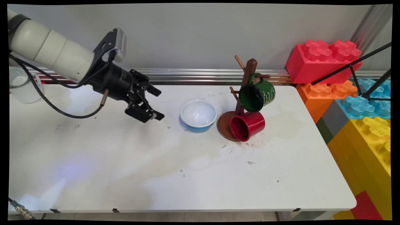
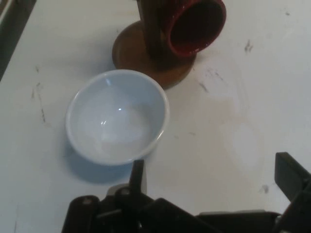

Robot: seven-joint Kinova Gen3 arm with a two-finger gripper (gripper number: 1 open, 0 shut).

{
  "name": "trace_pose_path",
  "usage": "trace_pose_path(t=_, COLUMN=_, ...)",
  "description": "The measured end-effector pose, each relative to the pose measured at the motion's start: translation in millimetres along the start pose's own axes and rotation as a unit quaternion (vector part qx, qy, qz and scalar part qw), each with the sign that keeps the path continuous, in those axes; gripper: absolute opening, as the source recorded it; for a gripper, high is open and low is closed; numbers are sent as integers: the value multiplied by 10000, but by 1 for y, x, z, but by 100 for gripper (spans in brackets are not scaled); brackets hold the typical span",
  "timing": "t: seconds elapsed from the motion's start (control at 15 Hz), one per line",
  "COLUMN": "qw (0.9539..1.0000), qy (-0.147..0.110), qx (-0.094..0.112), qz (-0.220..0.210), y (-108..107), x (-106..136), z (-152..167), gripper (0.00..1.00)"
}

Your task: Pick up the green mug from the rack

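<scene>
My gripper (image 1: 158, 104) hangs open above the table's left-middle, pointing right, with nothing between its fingers. The nearest thing is a bowl (image 1: 198, 115), white inside and blue outside, which stands upright and empty a short way to the right of the fingertips. In the hand view the bowl (image 2: 116, 116) lies just beyond my gripper (image 2: 214, 177), off to its left side. Right of the bowl stands a brown wooden mug tree (image 1: 248, 78) on a round base (image 2: 127, 51). A green mug (image 1: 257, 93) hangs on it high up, and a red mug (image 1: 247, 125) hangs low over the base, its mouth (image 2: 194, 24) facing me.
A white cup (image 1: 22, 84) stands at the table's far left edge. Large toy blocks in red (image 1: 322, 61), orange, blue and yellow (image 1: 368, 147) are stacked beside the table's right side, with black tripod legs (image 1: 359, 65) over them. A metal rail (image 1: 193, 75) runs along the back edge.
</scene>
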State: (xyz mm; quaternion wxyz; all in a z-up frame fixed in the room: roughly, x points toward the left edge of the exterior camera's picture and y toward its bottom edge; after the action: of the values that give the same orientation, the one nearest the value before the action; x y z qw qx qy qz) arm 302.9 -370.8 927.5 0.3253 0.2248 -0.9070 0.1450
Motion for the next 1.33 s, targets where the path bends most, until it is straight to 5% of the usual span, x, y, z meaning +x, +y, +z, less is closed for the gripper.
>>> trace_pose_path(t=0.4, qw=9995, qy=-140, qx=87, qz=-253, y=16, x=21, z=14, gripper=100)
trace_pose_path(t=1.33, qw=9948, qy=-326, qx=222, qz=-937, y=70, x=129, z=77, gripper=100)
